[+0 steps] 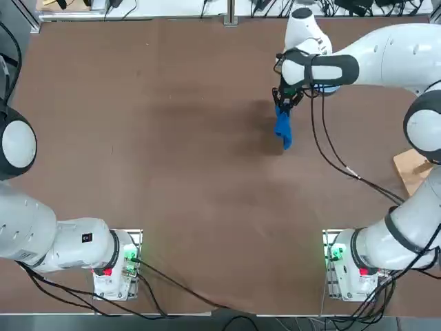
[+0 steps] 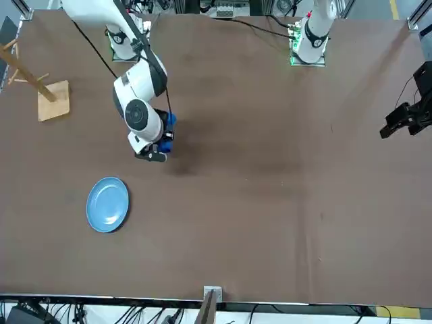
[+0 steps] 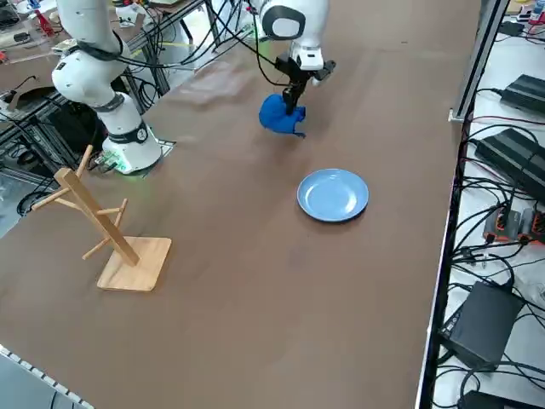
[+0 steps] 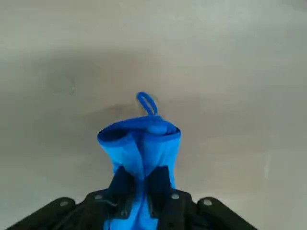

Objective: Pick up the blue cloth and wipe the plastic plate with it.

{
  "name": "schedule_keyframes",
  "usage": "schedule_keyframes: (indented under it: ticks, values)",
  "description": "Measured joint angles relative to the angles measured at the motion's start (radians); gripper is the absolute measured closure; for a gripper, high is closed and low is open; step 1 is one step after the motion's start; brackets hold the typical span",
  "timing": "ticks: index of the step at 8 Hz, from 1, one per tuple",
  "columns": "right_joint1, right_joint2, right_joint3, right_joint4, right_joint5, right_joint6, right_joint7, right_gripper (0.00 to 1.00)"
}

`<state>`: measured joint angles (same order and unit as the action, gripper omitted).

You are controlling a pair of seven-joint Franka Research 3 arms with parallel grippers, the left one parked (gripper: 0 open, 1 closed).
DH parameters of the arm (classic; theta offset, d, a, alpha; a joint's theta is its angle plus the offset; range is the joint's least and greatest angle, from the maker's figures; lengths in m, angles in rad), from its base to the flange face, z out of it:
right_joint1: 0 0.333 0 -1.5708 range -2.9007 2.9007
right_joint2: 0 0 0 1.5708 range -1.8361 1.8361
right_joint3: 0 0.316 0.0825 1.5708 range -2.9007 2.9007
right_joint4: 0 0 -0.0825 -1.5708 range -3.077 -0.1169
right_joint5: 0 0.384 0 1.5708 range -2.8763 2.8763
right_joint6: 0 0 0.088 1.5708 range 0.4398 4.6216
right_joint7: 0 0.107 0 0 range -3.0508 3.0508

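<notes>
Right end effector (image 4: pixel 139 203): clenched on the blue cloth (image 4: pixel 140 143); the two black fingers (image 4: pixel 122 184) stand almost together with only a thin fold of fabric pinched between them.
End effector position: pointing down over the far right part of the worktop (image 1: pixel 172 138), seen from overhead at (image 1: pixel 286 98) and from the side at (image 3: pixel 294 92).
Blue cloth, hold: gripped around its middle; part of it droops below the fingers as a loose bunch.
Blue cloth, texture: soft deep royal-blue fabric, gathered into rounded folds, with a small sewn loop sticking out at its upper end in the wrist view.
Blue cloth, contact with worktop: the side view (image 3: pixel 281 115) shows its lower end low over the surface; whether it touches cannot be told.
Plastic plate (image 3: pixel 333 194): round, smooth, pale sky-blue, with a shallow raised rim; it lies flat on the worktop, apart from the cloth, toward the edge farthest from the arm bases.
Worktop surface: matte brown, flat, with faint scuffs.
Wooden rack (image 3: pixel 102 228): slanted pale wood post with pegs on a square base, at the robot's right-hand edge.
Overhead view: shows the cloth (image 1: pixel 283 129) hanging from the end effector, but the arm covers the plate.
Front view: shows the plate (image 2: pixel 108 204) whole, while the wrist housing hides most of the cloth (image 2: pixel 169 125).
Wrist view: alone shows the finger gap and the loop.
</notes>
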<state>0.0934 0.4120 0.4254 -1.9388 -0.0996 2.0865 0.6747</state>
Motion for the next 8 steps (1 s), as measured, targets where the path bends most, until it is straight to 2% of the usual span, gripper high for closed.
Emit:
schedule_keyframes:
  ticks: [1, 5, 6, 8]
  values:
    - [0.000, -0.002, 0.000, 0.005, 0.000, 0.005, 0.000, 0.77]
    - [-0.015, -0.003, -0.011, 0.066, 0.000, 0.010, 0.003, 0.10]
    - [-0.031, -0.001, -0.014, 0.081, 0.000, 0.015, 0.003, 0.00]
    - [-0.092, 0.007, -0.018, 0.128, -0.051, 0.021, -0.021, 0.00]
